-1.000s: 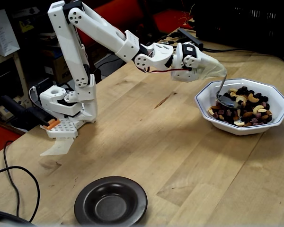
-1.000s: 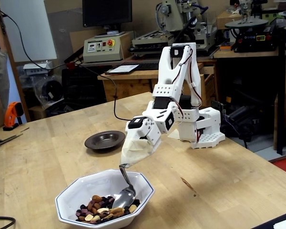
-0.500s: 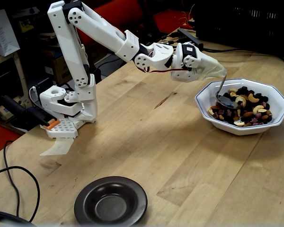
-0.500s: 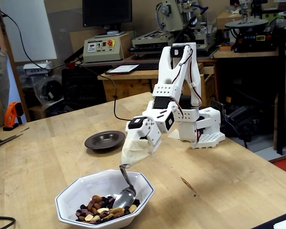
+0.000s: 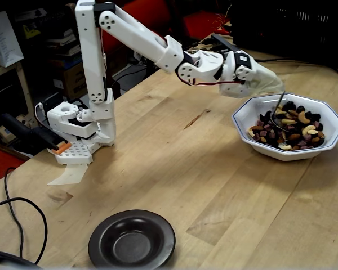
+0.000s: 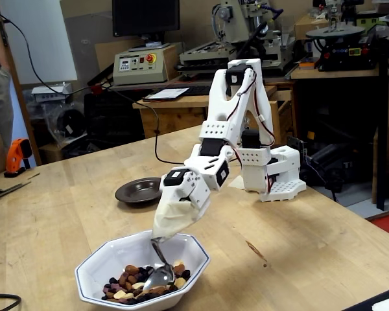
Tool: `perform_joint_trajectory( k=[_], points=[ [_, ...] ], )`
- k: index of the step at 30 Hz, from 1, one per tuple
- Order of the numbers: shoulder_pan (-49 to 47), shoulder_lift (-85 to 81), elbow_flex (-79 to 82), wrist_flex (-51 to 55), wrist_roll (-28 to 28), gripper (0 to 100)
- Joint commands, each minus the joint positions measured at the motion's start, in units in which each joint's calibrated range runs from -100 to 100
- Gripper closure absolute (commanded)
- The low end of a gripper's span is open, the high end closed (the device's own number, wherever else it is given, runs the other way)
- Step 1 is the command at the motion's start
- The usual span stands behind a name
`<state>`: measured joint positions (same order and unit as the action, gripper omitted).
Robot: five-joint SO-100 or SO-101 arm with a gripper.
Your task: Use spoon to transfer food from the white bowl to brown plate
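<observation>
The white octagonal bowl [image 5: 253, 114] [image 6: 97, 262] holds mixed nuts and dried fruit [image 5: 296, 130] [image 6: 126, 285]. My gripper [image 5: 268, 83] [image 6: 172, 223] is wrapped in beige cloth and reaches over the bowl's rim, shut on the spoon's thin handle. The silver spoon [image 5: 277, 113] [image 6: 158, 276] points down, its oval bowl resting in the food. The dark brown plate [image 5: 132, 238] [image 6: 137, 190] lies empty on the wooden table, well apart from the bowl.
The arm's white base [image 5: 81, 126] [image 6: 272, 175] is clamped on the table. A black cable [image 5: 17, 225] loops at the table's near left edge in a fixed view. Machines and benches stand behind the table.
</observation>
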<state>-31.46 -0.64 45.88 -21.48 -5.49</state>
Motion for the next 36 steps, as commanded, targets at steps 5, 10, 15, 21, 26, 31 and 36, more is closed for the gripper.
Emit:
perform_joint_trajectory(
  k=[5, 10, 15, 21, 26, 31, 36],
  points=[
    [-0.02, 0.86, -6.49, -0.34, -0.20, 96],
    [-0.02, 0.86, -4.81, -2.00, 0.00, 96],
    [-0.02, 0.77, -0.30, -9.83, 0.24, 96],
    [-0.02, -0.34, 3.77, -16.23, 0.24, 96],
    [0.94, -4.88, 4.66, -18.05, 0.24, 96],
    [3.83, -6.50, 4.74, -18.05, 0.24, 96],
    [6.13, -7.61, 4.74, -18.13, 0.24, 96]
  ],
)
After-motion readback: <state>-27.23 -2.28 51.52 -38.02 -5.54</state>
